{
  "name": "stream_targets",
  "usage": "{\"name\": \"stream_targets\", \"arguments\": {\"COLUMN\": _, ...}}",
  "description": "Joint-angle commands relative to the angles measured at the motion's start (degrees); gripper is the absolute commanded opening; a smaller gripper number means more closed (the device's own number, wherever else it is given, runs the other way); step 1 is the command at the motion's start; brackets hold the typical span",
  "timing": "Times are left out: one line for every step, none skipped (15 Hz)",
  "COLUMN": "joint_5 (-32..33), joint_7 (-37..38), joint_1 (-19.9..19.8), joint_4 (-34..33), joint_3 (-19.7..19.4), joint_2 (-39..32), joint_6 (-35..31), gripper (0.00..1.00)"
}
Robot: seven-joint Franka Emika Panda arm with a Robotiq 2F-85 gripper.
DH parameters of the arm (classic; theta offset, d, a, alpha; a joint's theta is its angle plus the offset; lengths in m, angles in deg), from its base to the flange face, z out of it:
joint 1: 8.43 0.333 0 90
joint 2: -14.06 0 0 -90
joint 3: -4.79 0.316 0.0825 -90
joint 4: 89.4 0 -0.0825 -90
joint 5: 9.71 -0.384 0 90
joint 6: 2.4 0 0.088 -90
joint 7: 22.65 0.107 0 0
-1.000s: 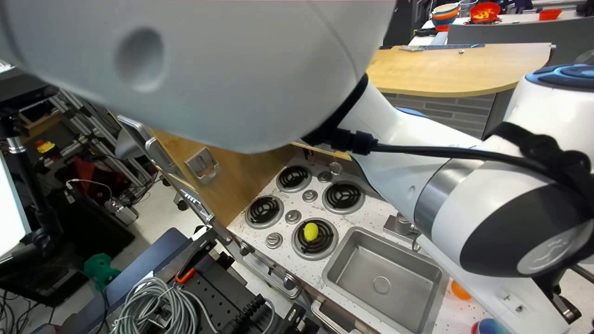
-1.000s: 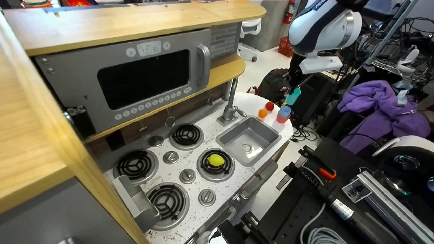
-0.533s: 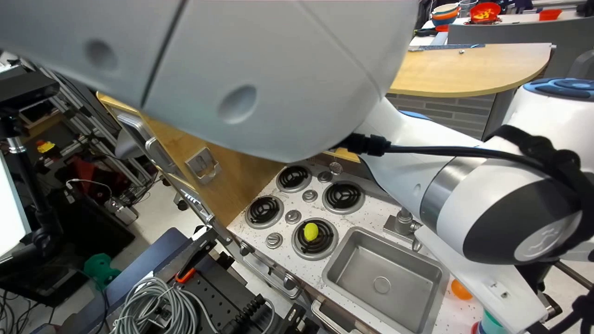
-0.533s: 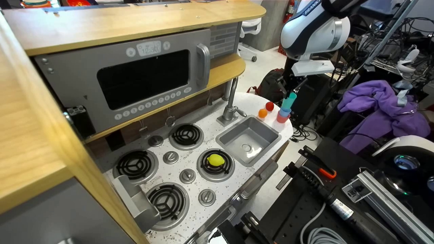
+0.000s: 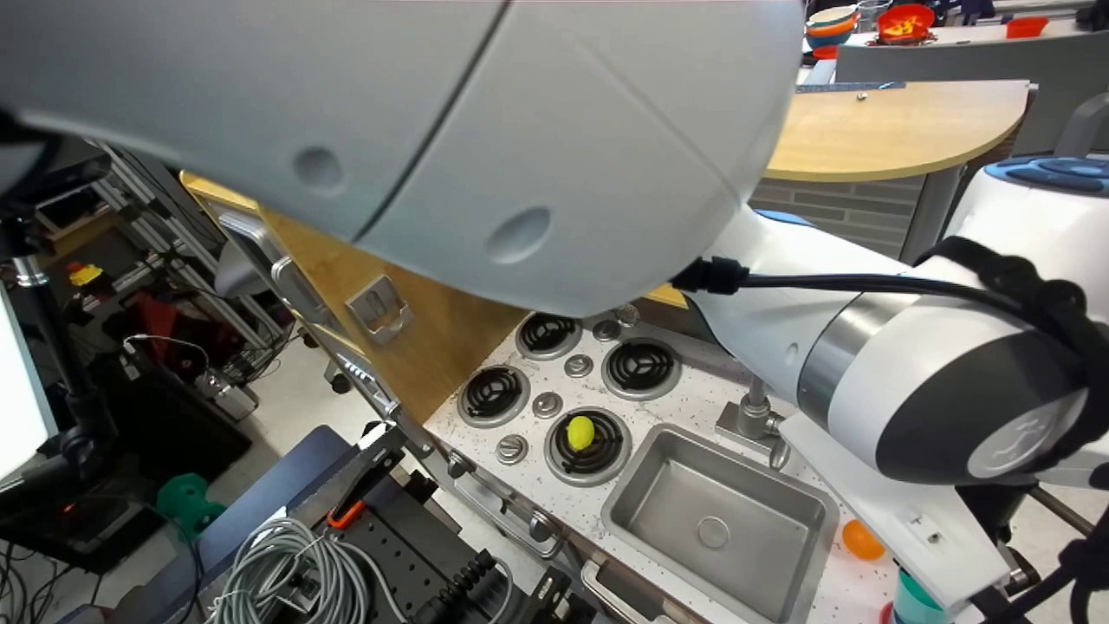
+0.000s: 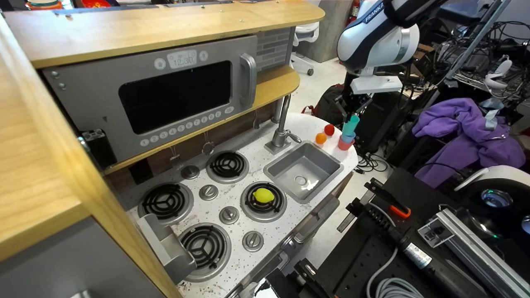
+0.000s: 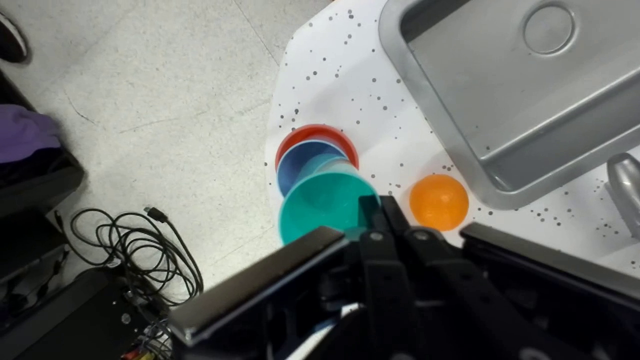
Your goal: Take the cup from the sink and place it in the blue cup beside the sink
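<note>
My gripper (image 7: 379,200) is shut on the rim of the teal cup (image 7: 315,207), one finger inside it and one outside. In an exterior view the teal cup (image 6: 351,124) hangs slightly tilted from the gripper (image 6: 350,112), right over the blue cup (image 6: 348,138). In the wrist view the teal cup covers part of the blue cup (image 7: 295,165); I cannot tell whether its base is inside. The blue cup sits in a red cup (image 7: 315,131) on the counter beside the sink (image 7: 480,100). The sink holds nothing in both exterior views. The teal cup (image 5: 917,600) is partly hidden by the arm.
An orange ball (image 7: 439,202) lies between the cups and the sink, with a red ball (image 6: 329,130) nearby. The faucet (image 6: 281,132) stands behind the sink. A yellow lemon (image 6: 263,195) lies on a burner. The counter's rounded edge (image 6: 355,159) is close beside the cups.
The gripper has moved left and down in an exterior view, bringing the teal cup from beyond the blue cup to right over it. The teal cup has become more upright. The stacked cups stay put.
</note>
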Motion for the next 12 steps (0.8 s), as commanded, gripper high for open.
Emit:
{"name": "stream_targets", "arguments": {"joint_5": -1.5, "joint_7": 0.7, "joint_1": 0.0, "joint_4": -3.3, "joint_3": -0.2, "joint_2": -1.9, "joint_6": 2.6, "gripper": 0.01}}
{"name": "stream_targets", "arguments": {"joint_5": -1.6, "joint_7": 0.8, "joint_1": 0.0, "joint_4": -3.5, "joint_3": -0.2, "joint_2": -1.9, "joint_6": 2.8, "gripper": 0.01}}
{"name": "stream_targets", "arguments": {"joint_5": -1.6, "joint_7": 1.0, "joint_1": 0.0, "joint_4": -3.7, "joint_3": -0.3, "joint_2": -2.0, "joint_6": 3.2, "gripper": 0.01}}
{"name": "stream_targets", "arguments": {"joint_5": -1.7, "joint_7": 1.2, "joint_1": 0.0, "joint_4": -3.9, "joint_3": -0.4, "joint_2": -2.1, "joint_6": 3.7, "gripper": 0.28}}
{"name": "stream_targets", "arguments": {"joint_5": -1.8, "joint_7": 1.5, "joint_1": 0.1, "joint_4": -4.0, "joint_3": -0.4, "joint_2": -2.2, "joint_6": 3.8, "gripper": 0.29}}
{"name": "stream_targets", "arguments": {"joint_5": -1.9, "joint_7": 1.7, "joint_1": 0.0, "joint_4": -4.2, "joint_3": -0.3, "joint_2": -2.2, "joint_6": 4.1, "gripper": 0.36}}
{"name": "stream_targets", "arguments": {"joint_5": -2.0, "joint_7": 1.9, "joint_1": 0.0, "joint_4": -4.3, "joint_3": -0.3, "joint_2": -2.2, "joint_6": 4.2, "gripper": 0.42}}
{"name": "stream_targets", "arguments": {"joint_5": -2.1, "joint_7": 2.0, "joint_1": -0.1, "joint_4": -4.4, "joint_3": -0.2, "joint_2": -2.2, "joint_6": 4.1, "gripper": 0.50}}
{"name": "stream_targets", "arguments": {"joint_5": -2.2, "joint_7": 2.1, "joint_1": -0.1, "joint_4": -4.5, "joint_3": -0.2, "joint_2": -2.2, "joint_6": 4.2, "gripper": 0.56}}
{"name": "stream_targets", "arguments": {"joint_5": -2.2, "joint_7": 2.2, "joint_1": -0.2, "joint_4": -4.5, "joint_3": -0.2, "joint_2": -2.1, "joint_6": 4.3, "gripper": 0.65}}
{"name": "stream_targets", "arguments": {"joint_5": -2.3, "joint_7": 2.2, "joint_1": -0.2, "joint_4": -4.6, "joint_3": -0.1, "joint_2": -2.0, "joint_6": 4.3, "gripper": 0.71}}
{"name": "stream_targets", "arguments": {"joint_5": -2.3, "joint_7": 2.3, "joint_1": -0.2, "joint_4": -4.6, "joint_3": -0.1, "joint_2": -1.9, "joint_6": 4.4, "gripper": 0.80}}
